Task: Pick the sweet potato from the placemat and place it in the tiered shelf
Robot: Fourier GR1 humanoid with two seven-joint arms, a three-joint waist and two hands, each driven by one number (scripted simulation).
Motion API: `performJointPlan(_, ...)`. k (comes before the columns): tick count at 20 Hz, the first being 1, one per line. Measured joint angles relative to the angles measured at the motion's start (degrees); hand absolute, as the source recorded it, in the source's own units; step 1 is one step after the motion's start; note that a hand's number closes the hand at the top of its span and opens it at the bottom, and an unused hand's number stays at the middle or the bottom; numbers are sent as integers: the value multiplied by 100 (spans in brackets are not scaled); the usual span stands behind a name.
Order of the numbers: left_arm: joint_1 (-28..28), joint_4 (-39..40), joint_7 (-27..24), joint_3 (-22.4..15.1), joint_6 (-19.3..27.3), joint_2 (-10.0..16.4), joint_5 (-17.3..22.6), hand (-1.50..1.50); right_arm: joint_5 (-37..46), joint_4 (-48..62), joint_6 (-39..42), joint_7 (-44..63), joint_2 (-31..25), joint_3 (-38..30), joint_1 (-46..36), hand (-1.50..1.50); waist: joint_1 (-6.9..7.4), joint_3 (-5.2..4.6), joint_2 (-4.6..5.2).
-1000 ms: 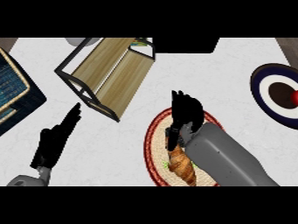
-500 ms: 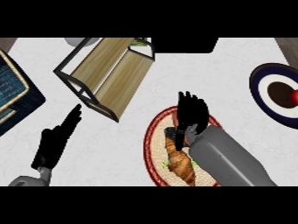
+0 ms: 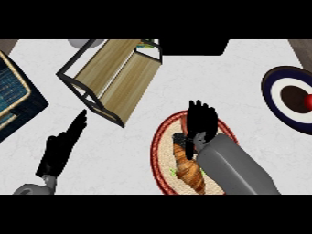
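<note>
Heads up: your right hand (image 3: 202, 124) hides most of the sweet potato. It's on the placemat (image 3: 163, 155) near the counter's (image 3: 239, 73) front edge, under your hand with its straight, close-together fingers (image 3: 199, 112).

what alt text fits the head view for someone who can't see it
The open right robot hand is over most of a reddish sweet potato on a round red-rimmed woven placemat. A black-framed wooden tiered shelf stands up-left of it, and the open left robot hand rests at lower left.
</note>
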Motion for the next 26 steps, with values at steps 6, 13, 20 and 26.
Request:
performJointPlan(6,45,-188,148,132,-134,-38,-72,0,374,479,2,-263,209,-286,21,-150,17,-9,-27)
performJointPlan(13,202,-410,216,266,-261,-109,-166,0,692,985,-40,-673,379,-633,-19,150,32,-18,-48)
performJointPlan(20,164,-350,205,394,-350,-193,-316,0,1044,1248,-213,-1240,476,-684,-67,150,16,-41,-69)
performJointPlan(26,202,-339,173,435,-397,-344,-452,0,1492,1093,-379,-1220,511,-668,16,150,2,-36,-56)
